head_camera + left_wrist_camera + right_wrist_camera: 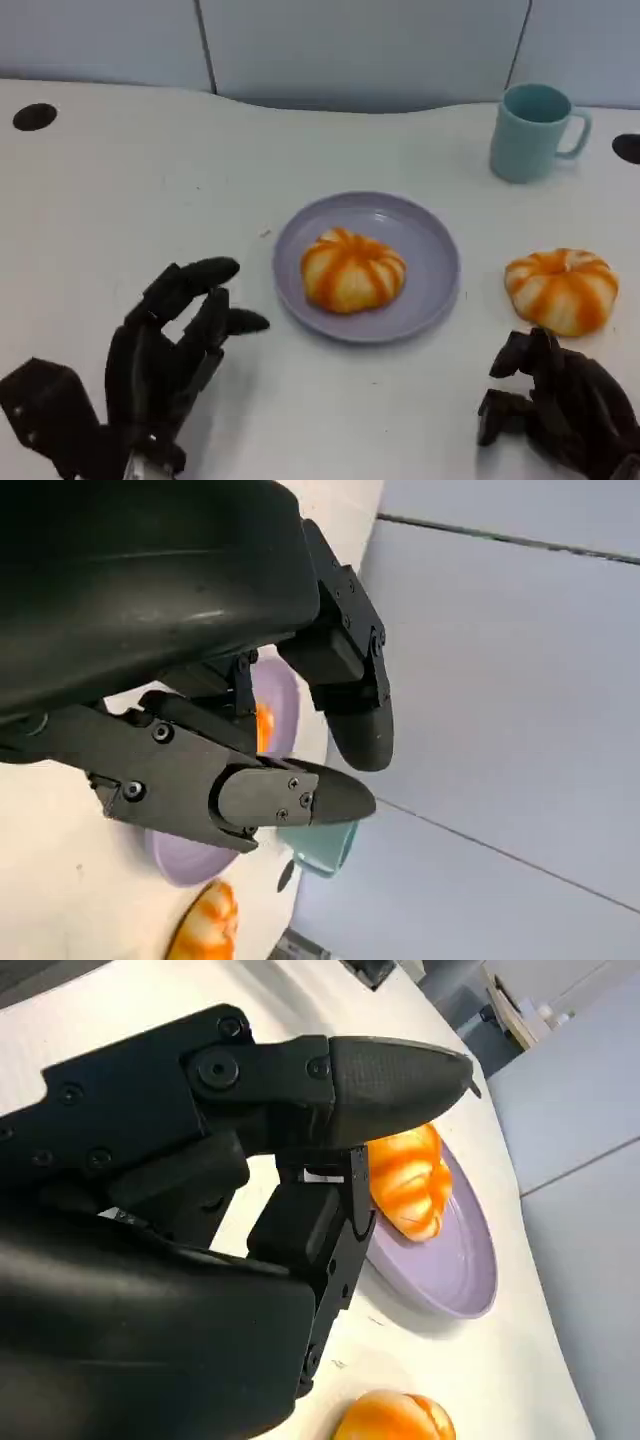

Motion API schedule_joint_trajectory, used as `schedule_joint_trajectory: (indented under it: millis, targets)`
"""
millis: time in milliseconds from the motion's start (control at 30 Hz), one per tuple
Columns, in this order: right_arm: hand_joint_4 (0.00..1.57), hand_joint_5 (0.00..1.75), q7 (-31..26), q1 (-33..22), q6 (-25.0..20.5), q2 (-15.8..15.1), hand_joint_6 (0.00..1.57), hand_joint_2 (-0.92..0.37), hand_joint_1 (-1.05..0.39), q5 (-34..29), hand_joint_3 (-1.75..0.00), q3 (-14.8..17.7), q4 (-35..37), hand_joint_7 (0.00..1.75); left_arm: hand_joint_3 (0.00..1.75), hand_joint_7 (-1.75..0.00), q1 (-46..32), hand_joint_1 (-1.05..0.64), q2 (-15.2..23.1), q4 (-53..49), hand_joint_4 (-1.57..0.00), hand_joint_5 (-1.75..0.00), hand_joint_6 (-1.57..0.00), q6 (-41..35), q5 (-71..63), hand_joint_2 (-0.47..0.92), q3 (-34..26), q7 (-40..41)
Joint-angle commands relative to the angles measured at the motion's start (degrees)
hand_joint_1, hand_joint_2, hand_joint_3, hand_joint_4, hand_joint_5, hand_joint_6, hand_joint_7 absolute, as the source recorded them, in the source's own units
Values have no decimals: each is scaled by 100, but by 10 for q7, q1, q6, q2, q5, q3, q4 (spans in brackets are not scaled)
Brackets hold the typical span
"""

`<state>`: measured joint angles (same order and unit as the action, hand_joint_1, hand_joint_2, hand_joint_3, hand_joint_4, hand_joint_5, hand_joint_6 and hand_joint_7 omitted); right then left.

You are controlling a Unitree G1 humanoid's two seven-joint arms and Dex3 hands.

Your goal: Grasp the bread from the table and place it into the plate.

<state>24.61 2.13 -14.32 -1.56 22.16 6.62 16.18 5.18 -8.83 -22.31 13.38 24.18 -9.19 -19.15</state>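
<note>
The left hand hovers at seven o'clock above the table, fingers spread and empty, probably idle since one bread already sits in the plate. At three o'clock a second bread lies on the table, just beyond the right hand, whose fingers are curled in with nothing in them, seemingly poised to reach for it. The head view adds a teal mug at one o'clock.

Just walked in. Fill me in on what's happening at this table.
A humanoid robot is moving bread onto a purple plate. One orange-striped bread already sits on the plate; a second bread lies on the table to the plate's right, untouched. The right hand sits just in front of that second bread with its fingers curled, holding nothing. The left hand is open beside the plate. A teal mug stands further back.
</note>
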Motion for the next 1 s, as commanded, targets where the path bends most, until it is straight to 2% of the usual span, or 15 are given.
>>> schedule_joint_trajectory:
  millis: [33,133,233,300,467,567,800,1000]
  targets:
    - [129,115,-6,-11,-11,-8,113,-92,-46,-2,-43,6,2,111,81,-123,-12,-41,7,11,-62,-162,-55,-12,-5,72,-7,12]
    - [128,114,12,-13,-8,-16,111,-92,-45,4,-47,10,7,111,79,-129,-12,-43,13,-3,-66,-166,-60,-25,0,73,-9,0]
    - [128,114,15,-11,-5,-18,112,-92,-45,2,-46,13,13,111,73,-143,-9,-45,15,-9,-71,-171,-59,-40,6,76,-10,-8]
    - [128,114,17,-13,-2,-20,112,-92,-45,-1,-47,13,13,110,72,-147,-9,-44,15,-9,-72,-172,-59,-46,6,77,-12,-8]
    - [128,115,10,-12,-3,-17,115,-92,-47,-1,-41,17,16,109,75,-150,-4,-44,13,-14,-74,-171,-59,-42,3,75,-15,-8]
    - [128,115,11,-9,-1,-19,116,-92,-47,-3,-41,17,22,109,85,-151,2,-43,12,-25,-73,-173,-58,-33,0,71,-17,-9]
    - [126,118,24,0,17,-29,113,-92,-45,-8,-48,16,45,108,90,-153,17,-44,10,-57,-74,-175,-57,-14,-6,69,-17,-18]
    - [122,122,3,-3,-16,-26,110,-92,-43,-1,-45,22,22,114,95,-154,15,-44,11,-53,-72,-175,-58,-22,-9,65,-12,-22]
